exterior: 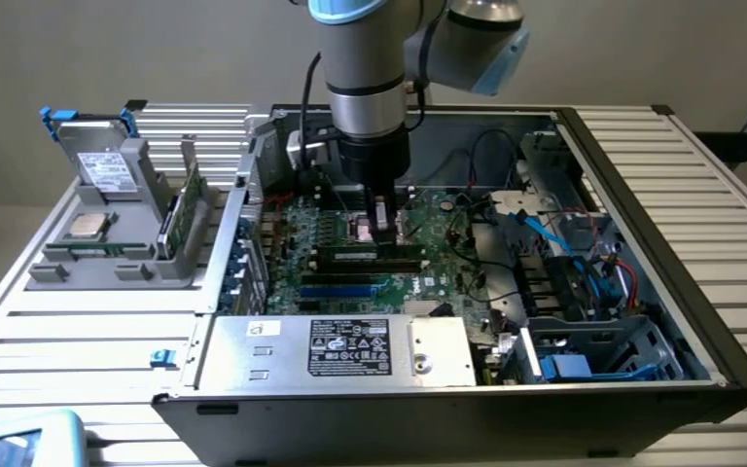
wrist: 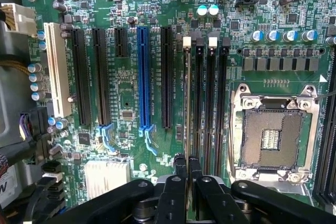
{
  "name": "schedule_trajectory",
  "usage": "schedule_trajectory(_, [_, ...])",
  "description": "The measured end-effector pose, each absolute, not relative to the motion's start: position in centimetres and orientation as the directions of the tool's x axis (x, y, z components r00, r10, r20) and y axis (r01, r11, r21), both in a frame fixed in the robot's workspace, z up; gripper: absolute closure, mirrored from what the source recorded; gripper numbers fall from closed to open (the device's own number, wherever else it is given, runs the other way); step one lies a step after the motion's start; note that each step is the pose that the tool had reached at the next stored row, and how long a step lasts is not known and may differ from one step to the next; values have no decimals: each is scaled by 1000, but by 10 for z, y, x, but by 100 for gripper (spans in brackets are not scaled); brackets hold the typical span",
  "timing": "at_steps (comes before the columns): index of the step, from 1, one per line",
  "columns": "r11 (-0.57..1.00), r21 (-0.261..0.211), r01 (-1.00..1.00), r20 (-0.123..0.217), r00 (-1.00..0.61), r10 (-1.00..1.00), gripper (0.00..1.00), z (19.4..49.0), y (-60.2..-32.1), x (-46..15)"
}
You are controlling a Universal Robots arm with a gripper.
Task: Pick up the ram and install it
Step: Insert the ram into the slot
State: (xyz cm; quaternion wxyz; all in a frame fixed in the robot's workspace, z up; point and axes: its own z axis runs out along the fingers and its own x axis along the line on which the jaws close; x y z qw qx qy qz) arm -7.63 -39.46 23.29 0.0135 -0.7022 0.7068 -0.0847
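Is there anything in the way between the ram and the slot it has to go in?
Nothing visible is. The gripper holds the ram edge-on right over the end one of the black memory slots, with nothing between them. Whether it already touches the slot can't be told.

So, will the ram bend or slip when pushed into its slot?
Probably stiff: the ram shows a straight edge in the gripper. It may tilt or slip, as narrow fingers hold just a small part. Being so thin, it is likely fragile sideways.
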Motion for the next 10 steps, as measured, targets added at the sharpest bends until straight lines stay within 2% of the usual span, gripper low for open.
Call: schedule_trajectory(10, [0, -139, -990, 100, -14, -995, 87, 232, -395, -77])
